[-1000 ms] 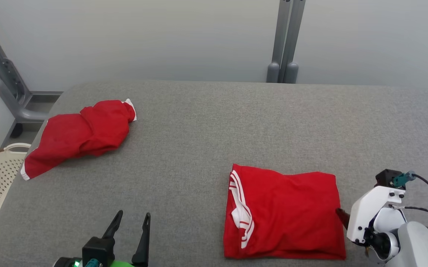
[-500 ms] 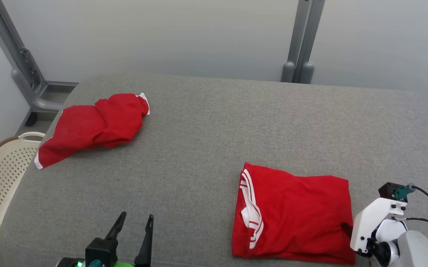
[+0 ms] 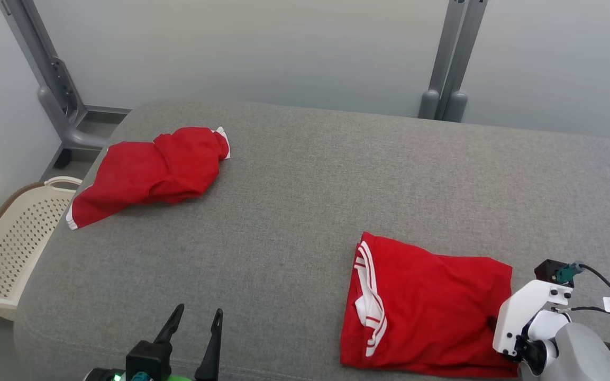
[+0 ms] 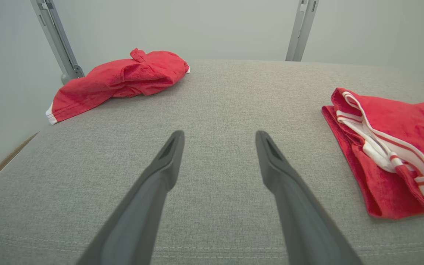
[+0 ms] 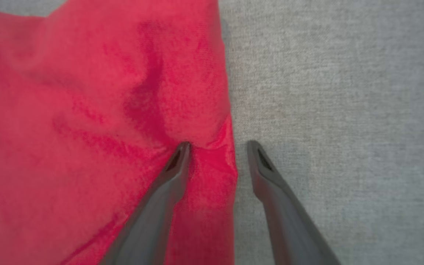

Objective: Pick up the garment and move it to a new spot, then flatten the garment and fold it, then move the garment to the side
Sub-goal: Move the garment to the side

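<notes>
Your right gripper straddles the outer edge of the folded garment, which lies at the near right of the grey padded table. Its jaws stand apart and are not yet pinching: one finger presses a dimple into the red cloth, and the other rests on bare grey just beside the hem. To take this edge well, get every folded layer between the fingers before you close (a top-layer pinch would likely peel the fold open under a drag). Keep the tips low against the padding and close squarely across the hem. Then slide the bundle instead of lifting it high, since soft cloth like this will probably sag and unfold.

Your left gripper hangs wide open and empty over bare table at the near left, well apart from the cloth. A second, crumpled red garment sits at the far left, with a cream perforated basket beyond that edge. Grey posts rise behind the table. Nothing lies beside the folded piece on its right, but you cannot tell how much table is left on that side.
</notes>
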Tool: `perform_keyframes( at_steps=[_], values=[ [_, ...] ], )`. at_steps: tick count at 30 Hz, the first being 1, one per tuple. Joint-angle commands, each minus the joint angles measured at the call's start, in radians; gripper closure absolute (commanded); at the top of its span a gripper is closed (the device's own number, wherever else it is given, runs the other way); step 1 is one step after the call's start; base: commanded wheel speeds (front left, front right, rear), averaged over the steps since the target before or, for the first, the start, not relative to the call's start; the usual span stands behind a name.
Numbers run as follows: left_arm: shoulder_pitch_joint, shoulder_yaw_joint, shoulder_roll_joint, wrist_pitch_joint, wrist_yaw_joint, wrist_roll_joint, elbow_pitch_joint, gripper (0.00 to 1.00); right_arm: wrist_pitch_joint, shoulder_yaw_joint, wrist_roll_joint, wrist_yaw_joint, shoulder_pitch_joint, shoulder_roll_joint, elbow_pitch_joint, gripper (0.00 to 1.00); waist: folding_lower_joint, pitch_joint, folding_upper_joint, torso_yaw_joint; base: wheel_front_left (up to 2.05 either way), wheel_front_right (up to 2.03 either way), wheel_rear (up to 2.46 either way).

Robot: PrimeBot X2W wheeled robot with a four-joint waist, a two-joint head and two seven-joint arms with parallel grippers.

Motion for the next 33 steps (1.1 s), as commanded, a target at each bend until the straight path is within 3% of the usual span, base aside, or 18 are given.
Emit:
perform_keyframes(
  at_steps=[1,12,22,33],
  values=[
    [-0.011,0.001,0.008,-0.004,0.003,-0.004,0.003,0.0,-0.003,0.001,-0.011,0.0,-0.002,0.004,0.026,1.0,0.0,0.0,0.0,0.002,0.0,0.0,0.0],
    [-0.018,0.004,0.009,-0.004,0.016,-0.008,-0.005,0.0,-0.068,0.013,-0.098,0.0,-0.114,0.0,0.093,1.0,0.0,0.002,0.0,-0.042,0.0,0.0,0.0],
    [-0.037,0.02,-0.003,-0.005,0.032,0.002,-0.022,0.0,-0.098,-0.032,-0.213,-0.001,-0.212,-0.001,0.095,1.0,0.0,0.021,0.0,-0.157,0.0,0.0,0.0],
    [-0.069,0.027,-0.007,-0.004,0.016,0.031,-0.068,0.0,-0.135,-0.145,-0.359,-0.001,-0.323,0.0,0.068,1.0,0.0,0.097,0.0,-0.285,0.0,0.0,0.0]
  ],
)
